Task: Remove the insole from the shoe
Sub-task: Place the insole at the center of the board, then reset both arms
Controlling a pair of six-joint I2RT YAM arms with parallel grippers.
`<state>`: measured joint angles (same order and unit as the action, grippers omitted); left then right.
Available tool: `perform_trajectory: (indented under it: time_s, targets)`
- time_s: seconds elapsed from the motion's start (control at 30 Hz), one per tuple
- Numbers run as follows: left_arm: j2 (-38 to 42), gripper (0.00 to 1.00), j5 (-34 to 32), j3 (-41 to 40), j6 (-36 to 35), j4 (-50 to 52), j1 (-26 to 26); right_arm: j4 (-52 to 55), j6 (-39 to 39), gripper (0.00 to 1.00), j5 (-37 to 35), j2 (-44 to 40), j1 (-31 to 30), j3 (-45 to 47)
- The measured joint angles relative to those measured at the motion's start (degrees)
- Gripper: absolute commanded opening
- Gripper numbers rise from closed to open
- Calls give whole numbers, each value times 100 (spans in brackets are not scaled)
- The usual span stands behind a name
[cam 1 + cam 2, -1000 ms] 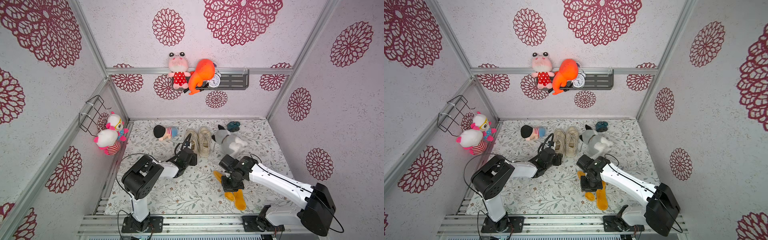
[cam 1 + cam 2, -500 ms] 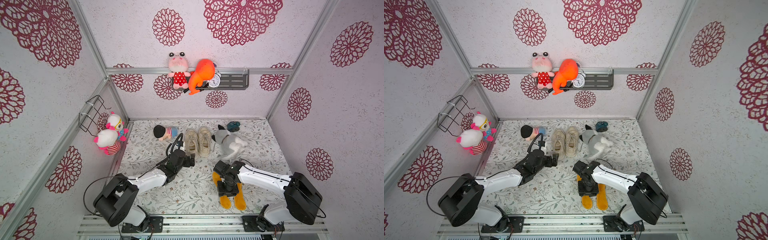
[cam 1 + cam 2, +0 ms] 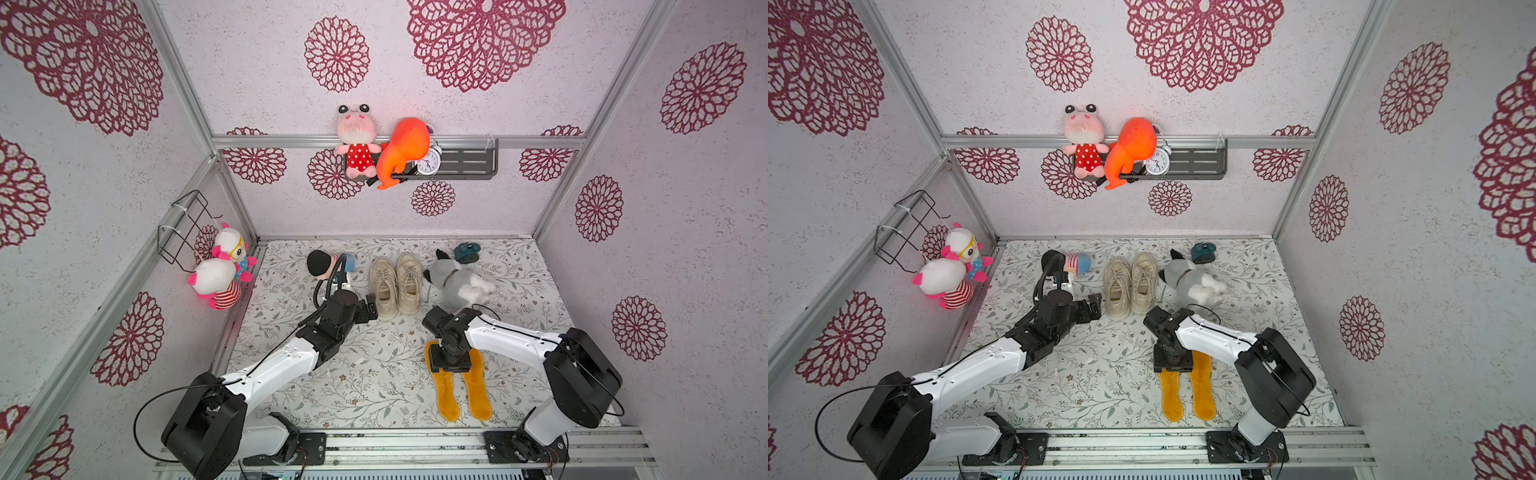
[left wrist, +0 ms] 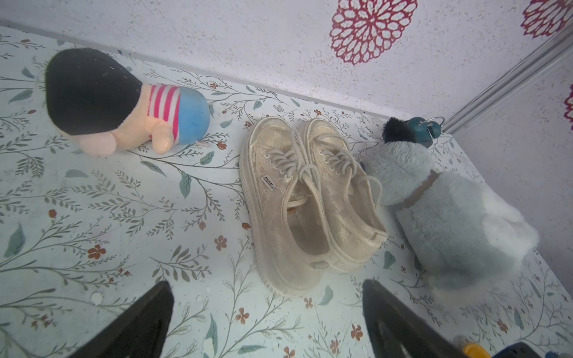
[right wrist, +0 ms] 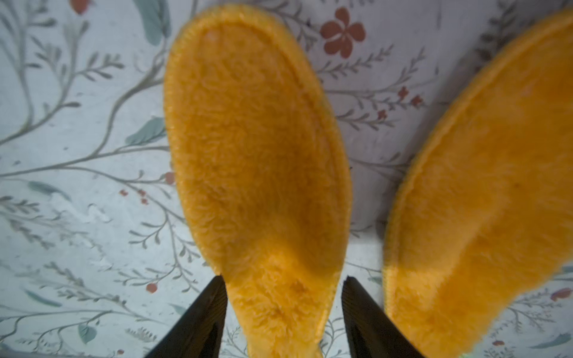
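A: So, where's the insole?
B: Out of the shoe. Fuzzy orange insole point(image 5: 257, 155) lies flat on the floral-print tabletop point(image 3: 374, 386). A second matching orange insole point(image 5: 483, 186) is beside it, with a narrow strip of table between them. Heel ends point at the aluminium front rail point(image 3: 395, 442) and stop just short of it.
A: Right gripper?
B: The right gripper point(image 5: 283, 280) straddles the narrowing middle with jaws part open. One black finger point(image 5: 204, 316) sits at the fuzz edge; a sliver of table shows at the other. No pinch.
A: Left?
B: The left gripper point(image 4: 266, 288) has jaws spread wide, holding nothing. It faces the heels of the pair of beige lace-up shoes point(image 4: 294, 201), close but apart.
A: Room around the shoes?
B: Tight. Grey-white plush dog point(image 4: 449, 217) is just beside one shoe. Black-haired striped plush doll point(image 4: 124, 105) is on the other side with a clear gap. Both top views show open table between the arms.
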<state>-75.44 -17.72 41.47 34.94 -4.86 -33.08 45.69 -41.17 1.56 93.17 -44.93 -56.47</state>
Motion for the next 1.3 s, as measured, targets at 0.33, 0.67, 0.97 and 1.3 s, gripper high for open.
perform_trajectory:
  time_s: [0.33,0.67,0.97,1.3]
  targets:
    - [-94,98,-26,59,229,11,63,-568,-107,23,15,-114,-7,435]
    - [-101,98,-273,59,481,125,188,-616,-382,30,20,-872,68,1196]
    - [216,98,-916,76,601,782,695,-258,-282,58,-496,-1298,326,297]
    - [1189,98,-1617,-223,-9,1147,2389,-2876,1349,67,-2741,-3633,2802,2046]
